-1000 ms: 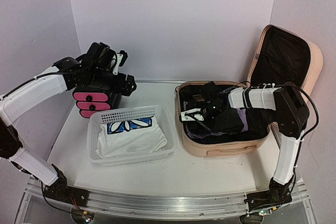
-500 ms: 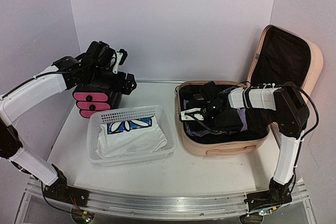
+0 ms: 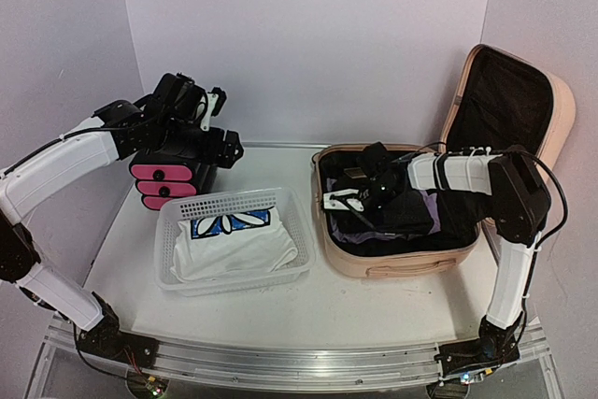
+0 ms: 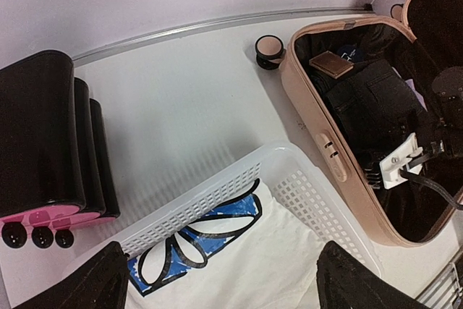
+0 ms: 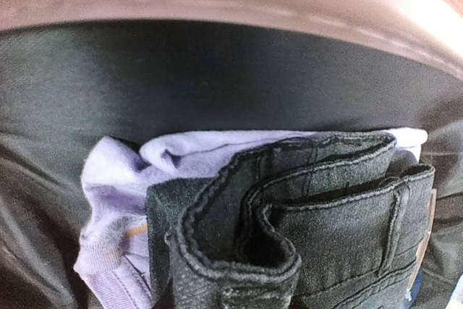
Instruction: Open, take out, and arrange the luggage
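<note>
The peach-pink luggage (image 3: 402, 261) lies open on the right of the table, its lid (image 3: 509, 100) propped up behind it. My right gripper (image 3: 363, 197) reaches into its left half and is shut on a bunched fold of dark grey jeans (image 5: 325, 215). The fingers themselves are hidden in the right wrist view. A lilac garment (image 5: 116, 179) lies under the jeans. My left gripper (image 3: 224, 149) hangs open and empty near the back left, above the white basket (image 4: 217, 186). The left wrist view also shows the luggage wall (image 4: 318, 135).
The white mesh basket (image 3: 234, 205) holds a white shirt with a blue flower print (image 3: 234, 248). A black-and-pink drawer box (image 3: 163, 184) stands behind it. A brown flat item (image 4: 331, 63) lies at the luggage's back corner, near a black wheel (image 4: 269, 50).
My right gripper has gone from open to shut, pinching the jeans inside the luggage. The left arm has not moved.
</note>
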You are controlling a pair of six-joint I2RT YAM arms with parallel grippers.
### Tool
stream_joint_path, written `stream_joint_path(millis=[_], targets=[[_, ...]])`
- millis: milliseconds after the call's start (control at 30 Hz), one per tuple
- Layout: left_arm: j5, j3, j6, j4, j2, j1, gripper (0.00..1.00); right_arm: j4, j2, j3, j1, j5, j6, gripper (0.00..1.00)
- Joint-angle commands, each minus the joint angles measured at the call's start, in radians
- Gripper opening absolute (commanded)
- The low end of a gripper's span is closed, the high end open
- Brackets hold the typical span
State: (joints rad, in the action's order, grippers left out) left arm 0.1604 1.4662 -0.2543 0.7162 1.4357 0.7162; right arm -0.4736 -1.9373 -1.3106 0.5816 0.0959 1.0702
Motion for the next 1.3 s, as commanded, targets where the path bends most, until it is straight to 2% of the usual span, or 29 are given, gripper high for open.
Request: stream_joint_path(millis=[0, 500, 700, 867, 1000, 1100, 1200, 1267], targets=[[0.009, 0.051, -0.015, -0.004, -0.003, -0.006, 0.90, -0.043, 0.072, -0.035, -0.061, -0.032, -0.100, 0.00], [0.013, 0.046, -0.017, -0.007, -0.007, -0.006, 0.90, -0.036, 0.157, 0.006, -0.105, 0.122, -0.220, 0.00], [-0.035, 0.119, -0.054, 0.019, 0.040, -0.006, 0.89, -0.008, 0.195, 0.044, -0.130, 0.165, -0.286, 0.00], [-0.153, 0.246, -0.195, 0.102, 0.155, -0.007, 0.86, 0.042, 0.215, 0.067, -0.146, 0.159, -0.319, 0.00], [-0.306, 0.372, -0.339, 0.111, 0.254, -0.013, 0.84, 0.079, 0.215, 0.084, -0.162, 0.175, -0.328, 0.00], [-0.442, 0.470, -0.506, 0.110, 0.359, -0.021, 0.82, 0.144, 0.215, 0.110, -0.172, 0.192, -0.323, 0.00], [-0.584, 0.533, -0.743, 0.098, 0.455, -0.017, 0.83, 0.236, 0.213, 0.148, -0.181, 0.192, -0.310, 0.00], [-0.623, 0.561, -0.866, 0.096, 0.507, 0.002, 0.84, 0.307, 0.219, 0.184, -0.186, 0.191, -0.307, 0.00]])
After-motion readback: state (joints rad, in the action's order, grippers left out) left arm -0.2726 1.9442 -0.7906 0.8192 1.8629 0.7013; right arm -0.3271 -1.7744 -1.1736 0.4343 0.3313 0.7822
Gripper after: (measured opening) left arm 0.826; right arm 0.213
